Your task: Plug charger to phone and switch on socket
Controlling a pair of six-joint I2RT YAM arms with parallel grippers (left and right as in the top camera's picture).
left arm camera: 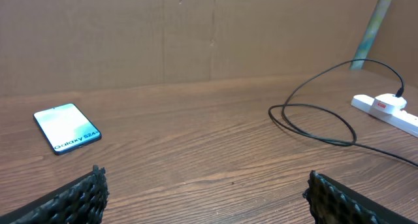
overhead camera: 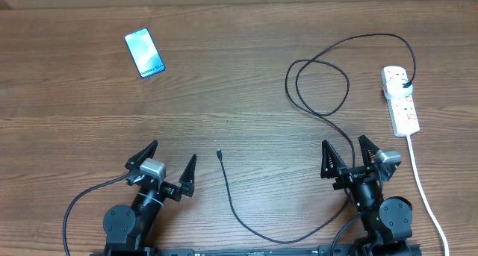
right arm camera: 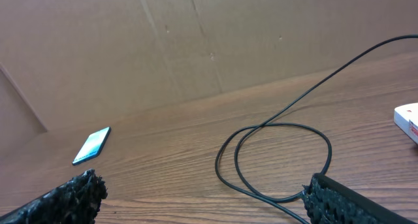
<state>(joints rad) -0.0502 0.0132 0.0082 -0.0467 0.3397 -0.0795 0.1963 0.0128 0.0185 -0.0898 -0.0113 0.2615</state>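
As left pincer, right pincer gape | phone 1 | charger 1 | socket 1

Socket clipped at frame edge in both wrist views; switch positions too small to read overhead. Charger: a stretch hidden under right gripper, near front-right corner of counter.

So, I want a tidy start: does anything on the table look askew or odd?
Nothing is damaged or spilled. The phone lies skewed to the table edges. The charger crosses itself in a loop near the socket; its connector tip lies free mid-table, far from the phone.
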